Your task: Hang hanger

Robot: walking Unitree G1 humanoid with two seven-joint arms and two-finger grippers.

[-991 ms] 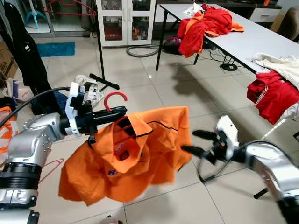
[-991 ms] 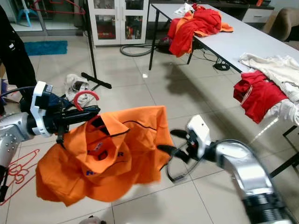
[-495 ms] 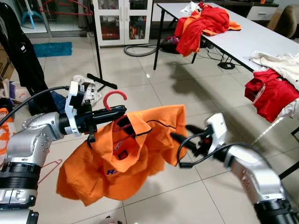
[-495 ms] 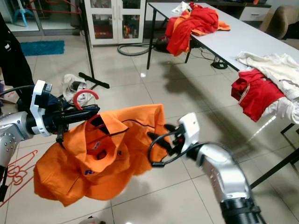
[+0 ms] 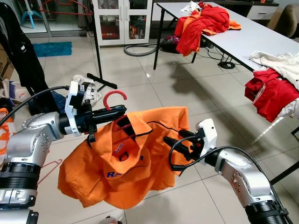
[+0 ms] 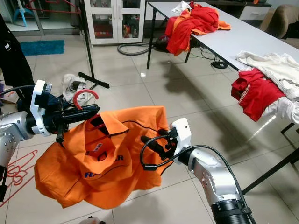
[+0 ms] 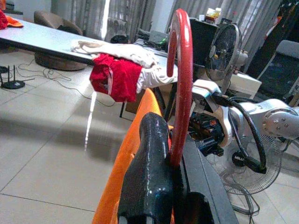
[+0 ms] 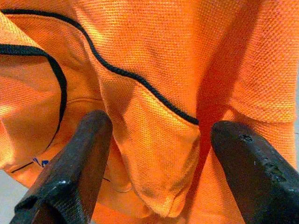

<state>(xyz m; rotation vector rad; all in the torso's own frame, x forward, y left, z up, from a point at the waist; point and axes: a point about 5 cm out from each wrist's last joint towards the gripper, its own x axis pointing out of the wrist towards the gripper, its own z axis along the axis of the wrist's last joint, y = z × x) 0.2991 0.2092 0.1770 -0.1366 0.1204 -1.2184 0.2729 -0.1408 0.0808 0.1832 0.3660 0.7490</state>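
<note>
Red plastic hanger (image 5: 115, 97): held above the tiled floor (image 5: 187, 88), hook upright with its open curl turned toward the robot's right; shoulder bar runs roughly level, left to right, hidden inside the garment.

Orange polo shirt with black piping (image 5: 126, 158): draped on the hanger, collar up, body hanging down.

Left pincer (image 5: 105, 115): closed on the hanger at the base of the hook, fingers (image 7: 152, 158) lying along the level axis.

Right pincer (image 5: 175, 142): fingers (image 8: 74, 168) spread apart, shirt fabric between them, at the shirt's right edge.

White bench (image 5: 252, 37): well apart, behind on the right, carrying red and orange clothes (image 5: 205, 23).

Black stand pole (image 5: 96, 42): behind the shirt.
</note>
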